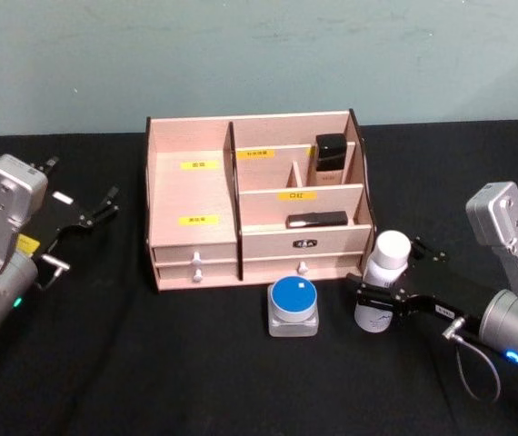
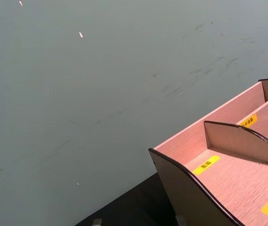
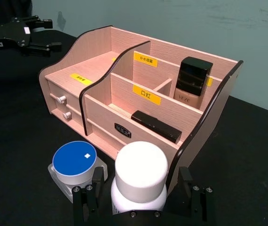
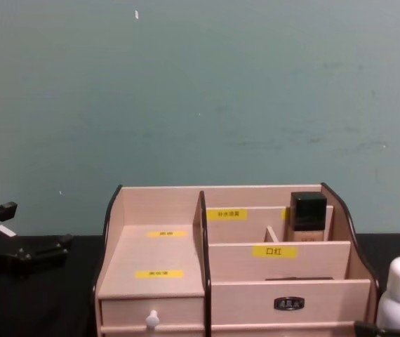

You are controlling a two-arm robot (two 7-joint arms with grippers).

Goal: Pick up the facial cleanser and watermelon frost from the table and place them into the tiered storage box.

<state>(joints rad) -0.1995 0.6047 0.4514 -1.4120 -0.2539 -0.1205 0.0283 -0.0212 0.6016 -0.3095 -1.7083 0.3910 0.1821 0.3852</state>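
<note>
Head view, nearest me first: my right gripper point(image 1: 389, 274) is low over the right half of the black desk point(image 1: 150, 372), with a finger on either side of a white-capped bottle point(image 1: 392, 254). The right wrist view shows a dark gap between the bottle and each finger point(image 3: 86, 200), so the gripper is spread around it and not clamped on. The bottle stands upright on the desk, just off the front right corner of the tiered storage box point(image 1: 191, 195).

Just beside the bottle, toward the middle of the desk, a clear jar with a round blue lid point(image 1: 293, 304) sits in front of the box's drawers, apart from both. I cannot tell from here which of the two is the cleanser and which the watermelon frost. Both are on the desk, outside the box.

Behind them the box faces me. It has small white-knobbed drawers along its base and yellow labels on its steps. A flat black stick point(image 1: 316, 219) lies in its front right compartment, and a square bottle with a black cap point(image 1: 331, 159) stands upright in the back right one. The wide left-hand steps are bare wood.

My left gripper point(image 1: 109, 204) hangs over the left side of the desk, level with the box's left wall and apart from it. Its fingers are parted with nothing between them.
</note>
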